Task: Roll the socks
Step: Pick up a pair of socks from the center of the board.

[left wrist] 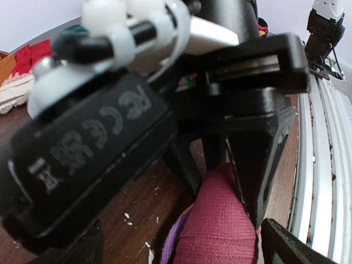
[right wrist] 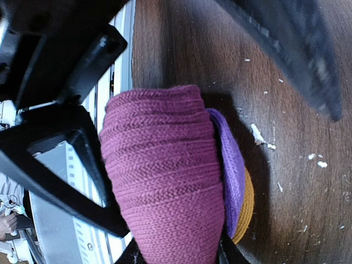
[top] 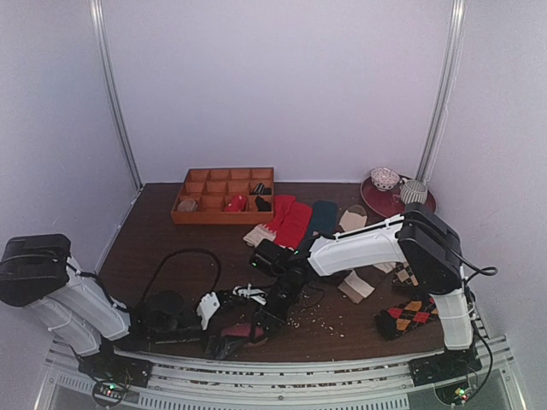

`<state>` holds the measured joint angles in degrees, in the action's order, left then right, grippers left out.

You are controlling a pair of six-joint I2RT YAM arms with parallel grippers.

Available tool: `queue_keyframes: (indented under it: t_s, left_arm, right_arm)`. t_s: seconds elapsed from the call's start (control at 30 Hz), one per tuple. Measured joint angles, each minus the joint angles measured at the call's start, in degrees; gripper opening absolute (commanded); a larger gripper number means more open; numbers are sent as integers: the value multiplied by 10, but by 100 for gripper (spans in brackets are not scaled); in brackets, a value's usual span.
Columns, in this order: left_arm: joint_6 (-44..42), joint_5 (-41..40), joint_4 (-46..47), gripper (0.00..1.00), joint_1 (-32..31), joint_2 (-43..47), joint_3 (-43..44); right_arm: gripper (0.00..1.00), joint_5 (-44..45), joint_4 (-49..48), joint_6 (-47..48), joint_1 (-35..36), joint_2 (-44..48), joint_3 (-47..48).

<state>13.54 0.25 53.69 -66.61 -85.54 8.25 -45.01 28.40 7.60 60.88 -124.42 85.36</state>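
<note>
A rolled maroon sock [right wrist: 165, 176] with a purple [right wrist: 234, 159] and a mustard layer [right wrist: 248, 206] lies on the dark wooden table near the front edge; it also shows in the top view [top: 244, 331]. My right gripper [right wrist: 176, 256] is shut on the roll, one finger on each side of it. In the left wrist view the right gripper's black fingers [left wrist: 250, 176] pinch the roll's far end [left wrist: 220, 225]. My left gripper [left wrist: 187, 247] is open, its jaws spread wide around the roll's near end. In the top view it sits at the front edge [top: 224, 343].
An orange divider tray [top: 224, 195] stands at the back. Red socks [top: 291, 220], a teal sock [top: 323, 215], a beige sock [top: 352, 219] and argyle socks [top: 410, 316] lie around. A red plate [top: 376, 201] with bowls is back right. Crumbs [top: 320, 320] dot the table. A metal rail [left wrist: 324, 165] runs along the front.
</note>
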Motion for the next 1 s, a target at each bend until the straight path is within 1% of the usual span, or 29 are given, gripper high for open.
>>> queue_keyframes:
  t_s: [0.23,0.3,0.4,0.47,0.6,0.73,0.83,0.9,0.97,1.0]
  left_arm:
    - [17,31,2,93,4,-45,3]
    - [23,39,2,90,7,-52,4]
    - [30,50,5,87,8,-60,5]
    - [33,56,6,82,9,-61,6]
    - [35,69,8,70,10,-62,6]
    - [35,85,13,61,13,-64,5]
    - [35,94,19,59,14,-64,5]
    - [35,98,20,51,14,-64,5]
    - [35,102,20,34,16,-64,5]
    - [35,105,20,30,16,-63,5]
  right_arm:
    - [30,1,0,0,0,0,0]
    - [30,1,0,0,0,0,0]
    - [30,2,0,1,0,0,0]
    - [30,3,0,1,0,0,0]
    - [30,3,0,2,0,0,-1]
    - [30,4,0,2,0,0,-1]
    - [30,4,0,2,0,0,-1]
    - [30,4,0,2,0,0,-1]
    - [30,4,1,2,0,-1,-1]
    - [30,4,1,2,0,-1,-1]
